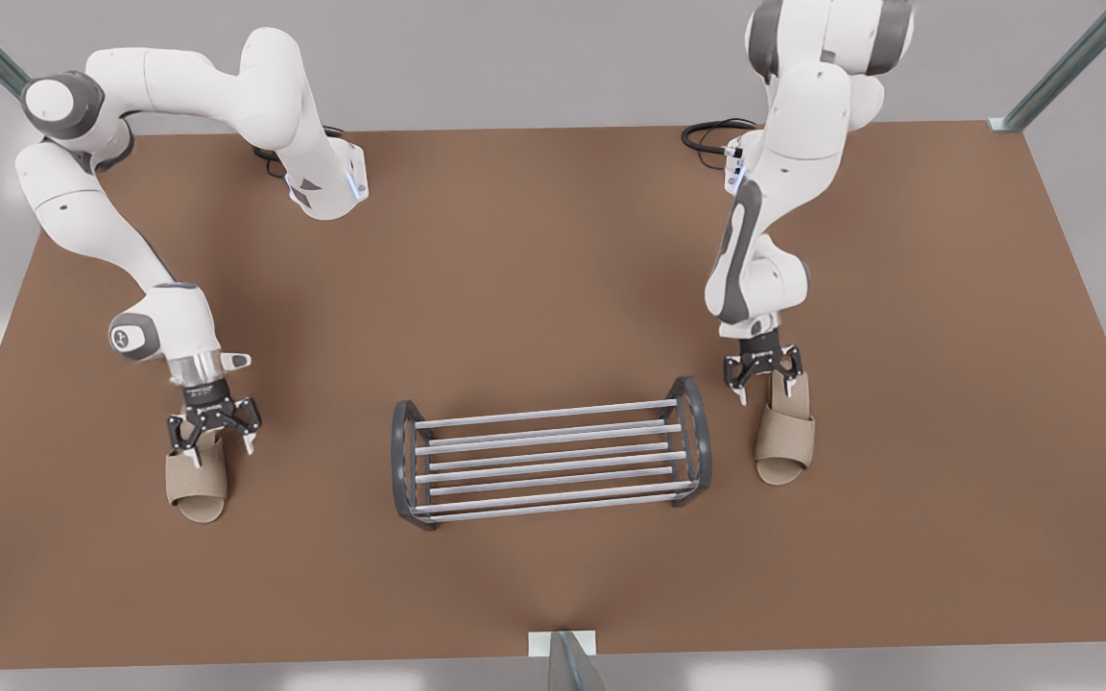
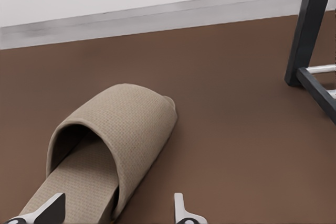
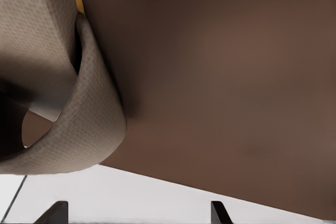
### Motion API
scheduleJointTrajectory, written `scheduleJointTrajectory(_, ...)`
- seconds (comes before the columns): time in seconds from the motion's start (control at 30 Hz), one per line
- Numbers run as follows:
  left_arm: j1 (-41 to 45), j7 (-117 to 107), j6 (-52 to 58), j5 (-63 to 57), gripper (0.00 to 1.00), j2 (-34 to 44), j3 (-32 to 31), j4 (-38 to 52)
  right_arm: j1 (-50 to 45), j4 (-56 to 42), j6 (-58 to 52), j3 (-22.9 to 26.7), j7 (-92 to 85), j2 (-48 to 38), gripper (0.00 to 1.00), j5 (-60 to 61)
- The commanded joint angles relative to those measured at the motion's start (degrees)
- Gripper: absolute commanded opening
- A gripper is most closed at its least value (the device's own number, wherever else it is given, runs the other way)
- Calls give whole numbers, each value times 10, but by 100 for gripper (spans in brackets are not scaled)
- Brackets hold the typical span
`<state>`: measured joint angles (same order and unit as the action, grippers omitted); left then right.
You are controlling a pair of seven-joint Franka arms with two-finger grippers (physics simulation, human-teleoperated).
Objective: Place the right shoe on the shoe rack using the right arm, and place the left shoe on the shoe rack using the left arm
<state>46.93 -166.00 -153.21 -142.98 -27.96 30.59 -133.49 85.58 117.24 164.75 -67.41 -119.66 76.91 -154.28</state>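
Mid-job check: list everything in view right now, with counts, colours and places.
slippers: two, beige; right shoe on the front view's left, left shoe on its right
shoe rack: one, silver bars, dark grey ends; between the slippers, nothing on it
table: one, brown
cables: two, black; far edge
arms: two, white; right end effector open above right shoe, left end effector open above left shoe's heel

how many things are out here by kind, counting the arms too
beige slippers: 2 (left shoe, right shoe)
shoe rack: 1
robot arms: 2 (left tool over the left shoe, right tool over the right shoe, both open)
total: 5
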Motion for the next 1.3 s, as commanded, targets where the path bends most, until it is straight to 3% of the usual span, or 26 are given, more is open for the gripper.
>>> scheduleJointTrajectory(0.0,-1,-289,11,-1,100,-8,0,10,12,30,19,-15,-189,-39,100,40)
scheduleJointTrajectory(0.13,-6,-289,11,-3,100,-25,0,27,119,139,-25,-33,-171,-38,100,39)
scheduleJointTrajectory(0.27,-10,-290,10,-3,100,-40,-9,51,159,144,-27,-23,-167,11,100,-2)
scheduleJointTrajectory(0.3,-35,-290,11,-5,100,-40,-33,52,160,140,-27,-9,-166,26,100,-10)
scheduleJointTrajectory(0.5,-39,-290,11,-11,100,-55,-33,69,173,126,-27,32,-166,65,100,-40)
scheduleJointTrajectory(0.77,-66,-290,10,-18,100,-69,-52,90,205,127,-24,47,-167,80,100,-43)
scheduleJointTrajectory(1.27,-86,-288,9,-30,100,-61,-69,102,158,63,-3,46,-167,105,100,-48)
